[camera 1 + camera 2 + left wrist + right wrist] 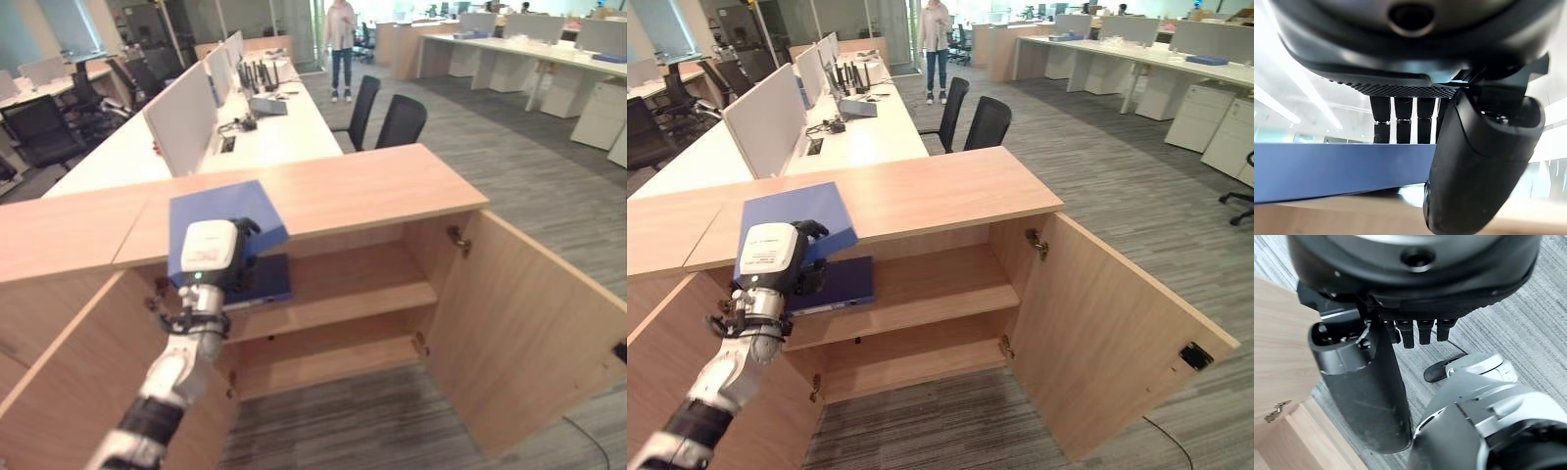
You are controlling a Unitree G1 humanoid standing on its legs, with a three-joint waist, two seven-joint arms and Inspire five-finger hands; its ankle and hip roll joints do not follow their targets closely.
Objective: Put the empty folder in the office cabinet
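Observation:
A blue folder [227, 208] lies tilted over the front edge of the wooden cabinet top [382, 188]. My left hand [210, 257] is closing on the folder's near edge: in the left wrist view the fingers [1403, 120] lie over the blue folder [1327, 169] and the thumb [1474, 166] sits under it. A second blue folder [271, 279] lies flat on the cabinet's upper shelf [362, 284], just below the hand. My right hand [1415, 330] hangs over the carpet with relaxed fingers and holds nothing.
Both cabinet doors stand open, the right door [534, 333] swung wide and the left door [69, 392] beside my arm. A lower shelf [323, 352] lies bare. Behind the cabinet are desks with screens, two black chairs [402, 119] and a person [341, 44] standing far off.

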